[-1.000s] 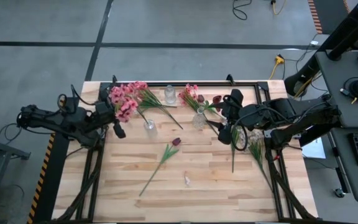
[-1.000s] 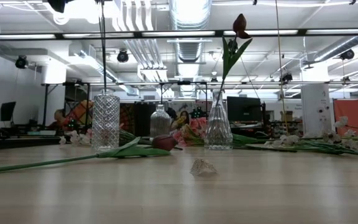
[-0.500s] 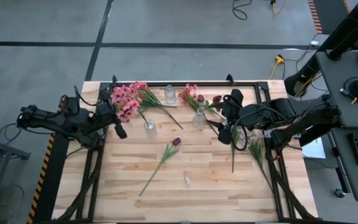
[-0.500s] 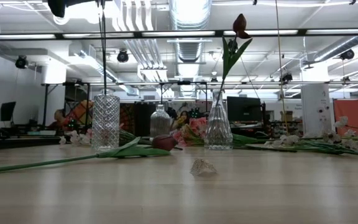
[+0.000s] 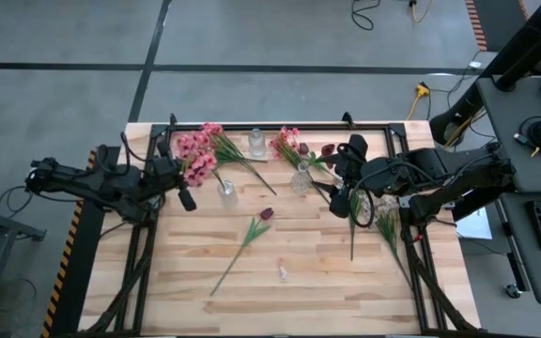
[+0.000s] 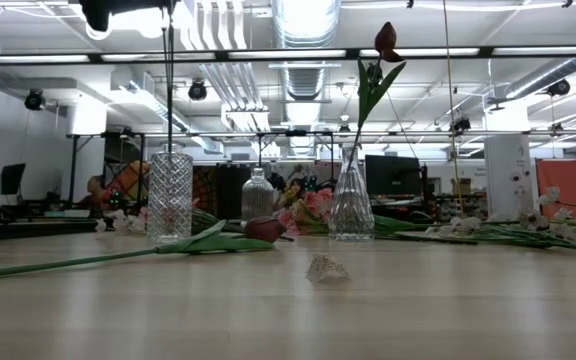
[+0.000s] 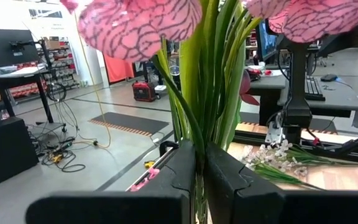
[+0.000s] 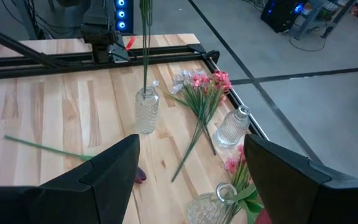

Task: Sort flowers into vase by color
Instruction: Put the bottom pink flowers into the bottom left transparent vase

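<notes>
- Nearest in the low view, the pale wooden bench (image 6: 288,310) is seen carrying a small crumpled scrap (image 6: 327,268), and behind it a dark red tulip stem (image 5: 248,238) is laid flat on the boards.
- Farther back, three glass vases are stood: a ribbed cylinder vase (image 6: 170,195), a small round vase (image 6: 258,196) behind it, and a flared vase (image 6: 351,204) in which dark red blooms (image 6: 385,42) on green stalks are already set.
- Loose pink flowers (image 8: 199,93) are left lying on the bench between the vases, and white-lilac stems (image 5: 381,221) are spread near the right edge.
- Beyond the bench an open workshop is shown, with ceiling ducts, monitors, racks and a grey concrete floor crossed by dark lines.
- The left hand (image 5: 185,196) is closed tight on the green stalks of a pink blossom bunch (image 5: 195,152); in the left wrist view the stalks are seen pinched between its dark fingers (image 7: 225,180), with pink petals overhead.
- The bunch is held raised, with its stalk reaching down into the mouth of the ribbed cylinder vase, as shown in the right wrist view and the low view.
- The right hand (image 5: 340,200) is held part open and empty, high above the bench near the flared vase.
- Compared with a second earlier, the left hand and its pink bunch are found shifted a little rightward, toward the ribbed vase; the right arm and the things on the bench are unchanged.
</notes>
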